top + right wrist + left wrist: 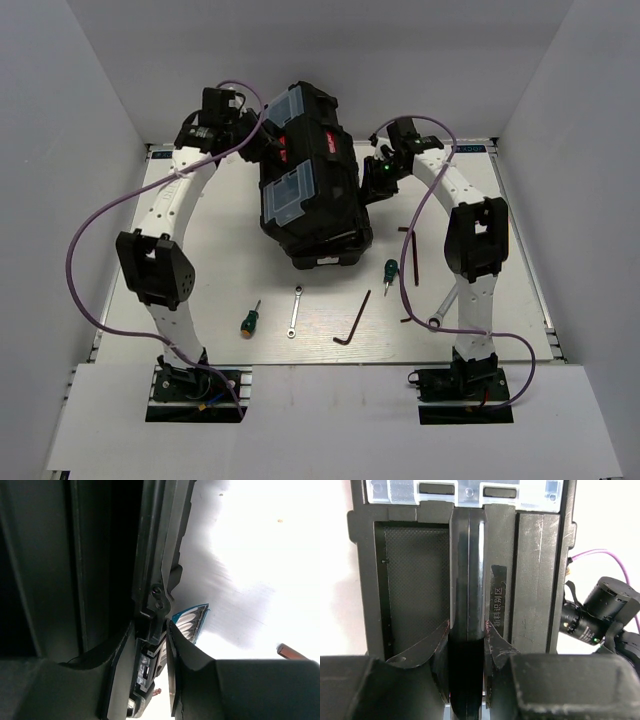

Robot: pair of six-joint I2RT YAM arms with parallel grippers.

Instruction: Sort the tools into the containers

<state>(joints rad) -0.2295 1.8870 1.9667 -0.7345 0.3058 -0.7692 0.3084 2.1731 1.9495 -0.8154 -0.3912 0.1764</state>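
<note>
Left gripper [467, 630] is clamped on the centre bar of the toolbox [310, 180]. Right gripper [150, 630] pinches the toolbox's side rim. The tools lie on the table [220, 250] at 6 o'clock of both grippers, well apart from them: screwdriver [249, 320], small wrench [294, 310], hex key [352, 320], second screwdriver [389, 270], second hex key [413, 255].

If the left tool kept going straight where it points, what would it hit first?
The left tool grips the toolbox by its centre bar; straight on, it would probably press into the black lid under that bar. Depth is unclear.

Larger wrench [437, 320] partly behind right arm [478, 250]
</note>
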